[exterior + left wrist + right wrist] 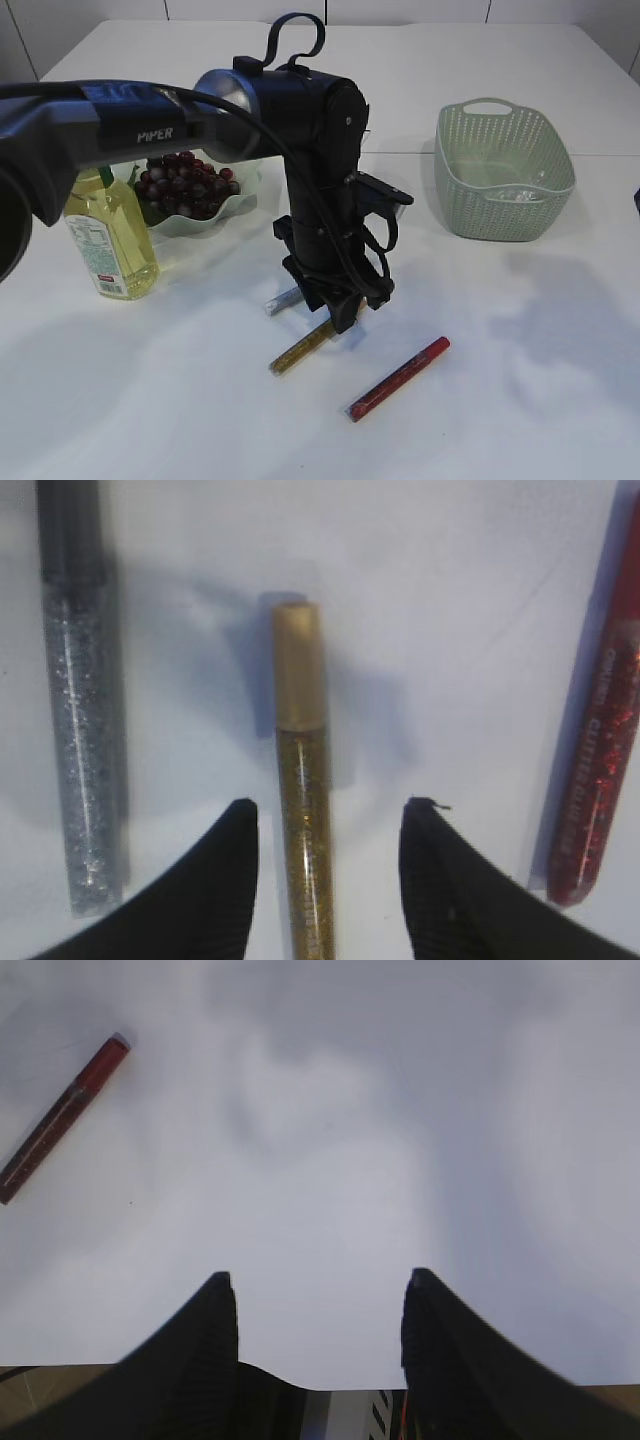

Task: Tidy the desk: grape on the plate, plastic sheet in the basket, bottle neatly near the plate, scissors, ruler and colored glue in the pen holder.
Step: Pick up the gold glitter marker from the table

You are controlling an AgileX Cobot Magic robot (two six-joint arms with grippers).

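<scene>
My left gripper [330,804] points down at the table, open, its jaws either side of the gold glue tube [303,810] with a gap on each side. In the exterior view that gripper [347,316] stands over the upper end of the gold tube [300,350]. A silver glue tube [80,750] lies to its left and a red one [595,770] to its right. My right gripper [318,1278] hangs open over bare table, the red tube [62,1118] far to its left. Grapes [185,185] lie on the plate [245,190], the bottle [110,235] beside it. Scissors, ruler and pen holder are out of view.
A pale green basket [503,170] stands at the back right with something clear and glinting on its floor. The silver tube [283,300] and red tube [400,378] lie on the white table close to the left arm.
</scene>
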